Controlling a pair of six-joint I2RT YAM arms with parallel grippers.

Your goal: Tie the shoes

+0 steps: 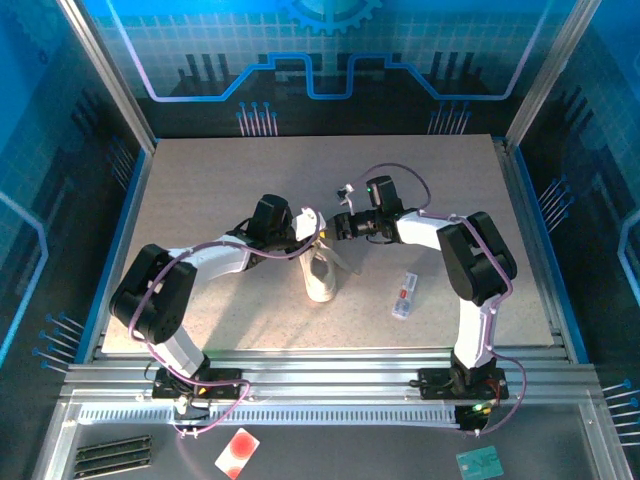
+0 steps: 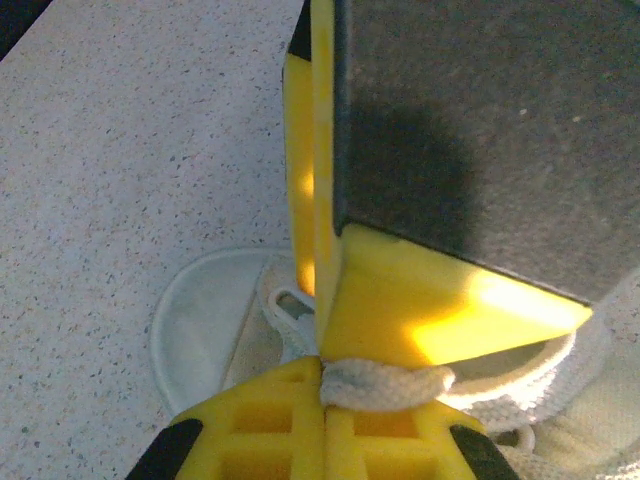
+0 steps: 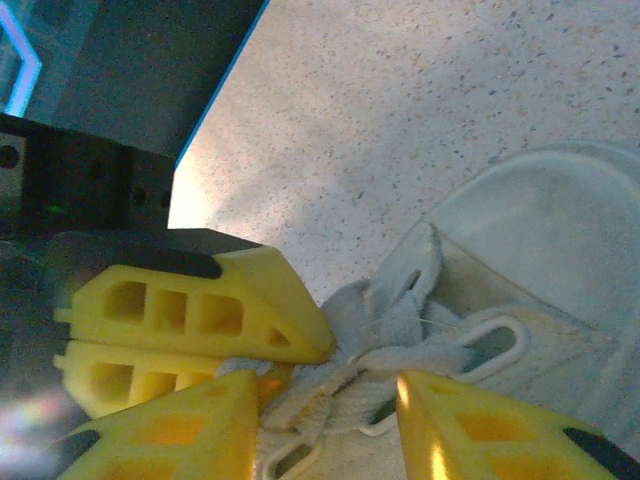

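The white sneaker [image 1: 321,274] lies mid-table, its laced end toward the far side. Both grippers meet over that end. My left gripper [image 2: 324,372] is shut on a thick white lace [image 2: 388,386], pinched between its yellow fingertips just above the shoe's tongue and toe cap [image 2: 200,320]. My right gripper [image 3: 330,402] is open; the tangle of laces [image 3: 345,375] lies in the gap between its fingers [image 3: 190,425]. The left gripper's yellow fingers [image 3: 200,300] show close beside it, and the right finger's yellow and black body [image 2: 440,170] looms right against my left fingertips.
A small flat white item with red marks [image 1: 404,295] lies to the right of the shoe. Speckled tabletop [image 1: 220,180] surrounds it, fenced by blue side walls and a metal rail [image 1: 320,365] at the near edge. Cards [image 1: 238,452] lie below the rail.
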